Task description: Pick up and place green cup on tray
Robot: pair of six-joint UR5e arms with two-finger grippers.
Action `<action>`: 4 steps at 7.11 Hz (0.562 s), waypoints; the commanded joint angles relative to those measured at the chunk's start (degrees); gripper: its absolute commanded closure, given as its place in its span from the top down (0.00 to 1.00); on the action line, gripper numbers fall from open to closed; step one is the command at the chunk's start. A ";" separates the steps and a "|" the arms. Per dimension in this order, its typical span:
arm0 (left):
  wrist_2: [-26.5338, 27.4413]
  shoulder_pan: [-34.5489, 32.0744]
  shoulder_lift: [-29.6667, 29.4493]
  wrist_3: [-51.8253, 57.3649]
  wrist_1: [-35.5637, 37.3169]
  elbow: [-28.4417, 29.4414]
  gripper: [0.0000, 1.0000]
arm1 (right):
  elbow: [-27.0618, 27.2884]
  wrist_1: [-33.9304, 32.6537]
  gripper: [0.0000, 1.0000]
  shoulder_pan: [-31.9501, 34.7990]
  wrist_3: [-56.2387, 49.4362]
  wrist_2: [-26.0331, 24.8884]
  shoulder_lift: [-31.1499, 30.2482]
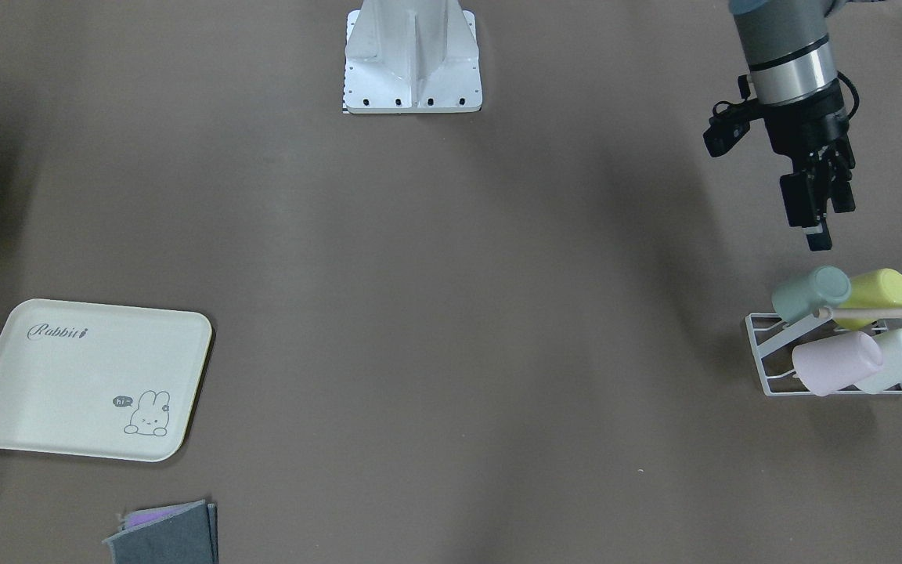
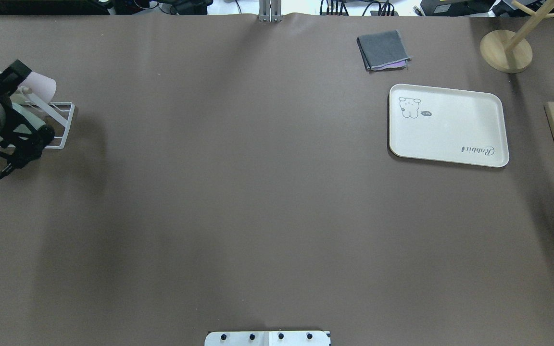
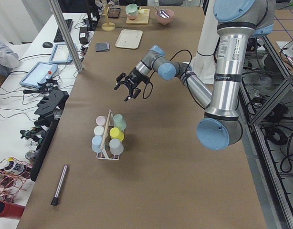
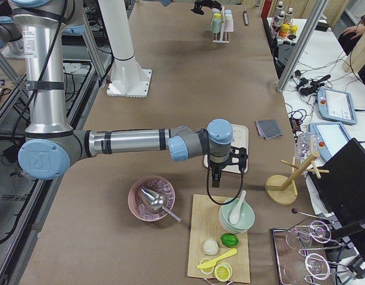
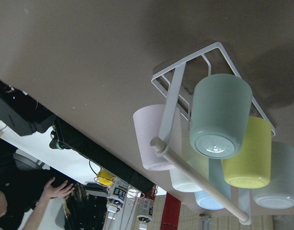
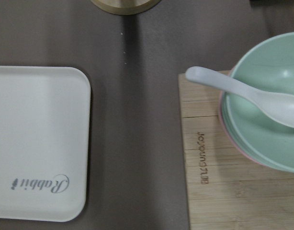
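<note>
Cream plastic, the tray [image 1: 67, 384] sits at the lower left of the front-facing view with nothing on it, so no part of the placing is done. The right tool [image 4: 213, 175] shows only in the right side view, at mid-frame, hanging by the tray's edge next to a wooden board [image 4: 212, 237]. Its jaws stand open.

Across the bare brown table [image 1: 451, 313], at the far right of that same front-facing view, the green cup [image 1: 809, 292] rests tilted on a white wire rack [image 1: 764, 345]. It is the leftmost cup of the upper row, its base turned up and to the right, and it touches a yellow-green cup [image 1: 878, 294] on its right.

The left tool [image 1: 825, 223] hangs directly above the green cup in the picture, close but clear of it, pointing down. Its jaws are parted and hold nothing. In the left wrist view the cup fills the centre right, base toward the lens.

By my reading the approach is under way. The grasp, the lift off the rack, the carry across the table and the set-down are all left to do.
</note>
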 commanded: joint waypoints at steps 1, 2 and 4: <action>6.04 6.87 2.86 5.30 0.23 1.33 0.98 | -4.70 10.48 0.97 -6.05 8.12 -0.04 2.92; 9.73 9.51 3.91 5.74 0.31 2.38 0.98 | -10.05 16.35 0.95 -7.29 8.13 -0.13 4.77; 10.81 11.20 5.68 5.39 0.05 4.05 0.98 | -15.89 21.33 0.95 -10.00 11.09 -0.04 7.33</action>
